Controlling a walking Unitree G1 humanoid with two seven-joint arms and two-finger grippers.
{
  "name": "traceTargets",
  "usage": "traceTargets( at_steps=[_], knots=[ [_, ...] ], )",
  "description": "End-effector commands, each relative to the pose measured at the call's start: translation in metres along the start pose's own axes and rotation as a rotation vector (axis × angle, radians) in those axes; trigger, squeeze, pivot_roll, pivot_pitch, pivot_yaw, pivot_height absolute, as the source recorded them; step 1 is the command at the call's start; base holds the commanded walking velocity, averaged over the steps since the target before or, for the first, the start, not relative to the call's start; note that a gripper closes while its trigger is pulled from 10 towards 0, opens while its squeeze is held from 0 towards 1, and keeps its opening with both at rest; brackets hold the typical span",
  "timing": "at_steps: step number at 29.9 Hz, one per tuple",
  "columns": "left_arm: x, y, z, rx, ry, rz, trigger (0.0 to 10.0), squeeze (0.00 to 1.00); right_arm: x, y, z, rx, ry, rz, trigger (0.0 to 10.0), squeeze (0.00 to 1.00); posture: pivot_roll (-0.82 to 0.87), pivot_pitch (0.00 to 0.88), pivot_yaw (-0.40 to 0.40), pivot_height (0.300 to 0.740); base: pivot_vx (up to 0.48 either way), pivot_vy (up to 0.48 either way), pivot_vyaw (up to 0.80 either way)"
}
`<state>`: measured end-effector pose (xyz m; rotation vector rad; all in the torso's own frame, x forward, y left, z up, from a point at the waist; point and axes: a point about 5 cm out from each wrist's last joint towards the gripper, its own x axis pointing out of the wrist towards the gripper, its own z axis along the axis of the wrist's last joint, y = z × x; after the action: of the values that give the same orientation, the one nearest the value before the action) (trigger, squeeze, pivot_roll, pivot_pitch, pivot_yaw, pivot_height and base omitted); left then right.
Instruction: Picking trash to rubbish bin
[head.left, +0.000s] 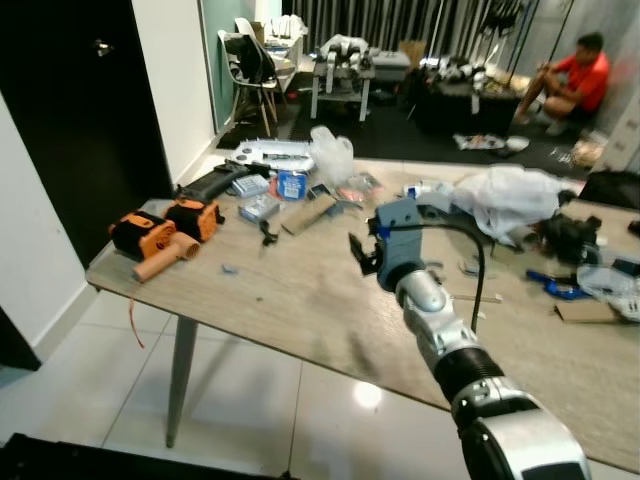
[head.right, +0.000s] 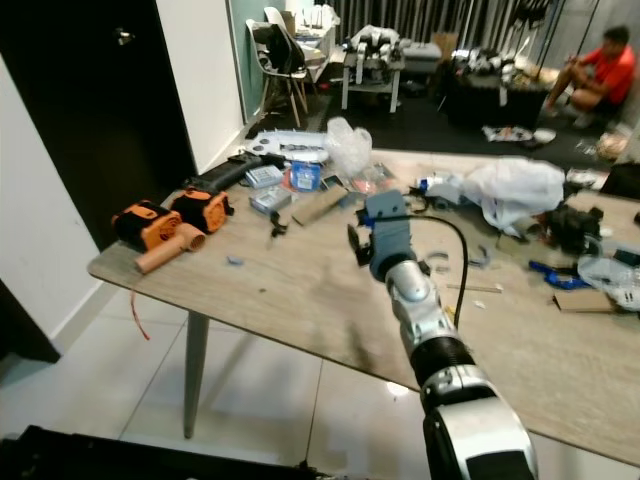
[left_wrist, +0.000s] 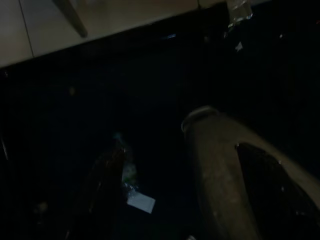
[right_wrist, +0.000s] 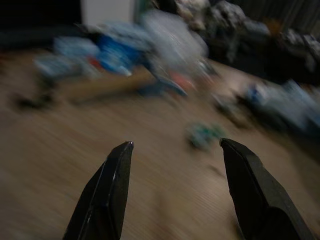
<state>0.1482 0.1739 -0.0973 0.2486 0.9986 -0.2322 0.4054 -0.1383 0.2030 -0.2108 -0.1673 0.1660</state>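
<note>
One arm extended: right gripper (right_wrist: 175, 145) above cluttered table (head.left: 300, 300), fingers spread, empty.

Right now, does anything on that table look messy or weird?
Yes. The wooden table is strewn with clutter: orange power tools at its left edge, small boxes, a clear plastic bag and a crumpled white bag. The right gripper hangs open above it.
</note>
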Motion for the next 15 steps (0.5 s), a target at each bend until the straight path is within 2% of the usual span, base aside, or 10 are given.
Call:
traceTargets(
  at_steps=[1, 3, 8, 9, 15],
  knots=[
    [-0.019, -0.022, -0.069, -0.007, 0.25, -0.091, 10.0, 0.0, -0.001, 0.0, -0.005, 0.002, 0.033, -0.015, 10.0, 0.0, -0.03, 0.303, -0.008, 0.74, 0.0, 0.0, 0.0],
    [-0.023, -0.02, -0.077, -0.003, 0.252, -0.095, 10.0, 0.0, -0.001, -0.004, -0.008, -0.003, 0.062, -0.051, 10.0, 0.0, -0.01, 0.36, 0.003, 0.74, 0.0, 0.0, 0.0],
    [-0.029, -0.02, -0.088, 0.003, 0.257, -0.1, 10.0, 0.0, 0.0, -0.011, -0.01, 0.015, 0.093, -0.103, 10.0, 0.0, 0.02, 0.411, 0.013, 0.74, 0.0, 0.0, 0.0],
    [-0.03, -0.021, -0.091, 0.003, 0.256, -0.101, 10.0, 0.0, 0.001, -0.014, -0.008, 0.018, 0.09, -0.114, 10.0, 1.0, 0.03, 0.436, 0.018, 0.74, 0.0, 0.0, 0.0],
    [-0.035, -0.025, -0.099, -0.001, 0.248, -0.118, 10.0, 0.0, 0.007, -0.023, 0.006, 0.023, 0.059, -0.15, 10.0, 1.0, 0.05, 0.468, 0.027, 0.74, 0.0, 0.0, 0.0]
  ],
)
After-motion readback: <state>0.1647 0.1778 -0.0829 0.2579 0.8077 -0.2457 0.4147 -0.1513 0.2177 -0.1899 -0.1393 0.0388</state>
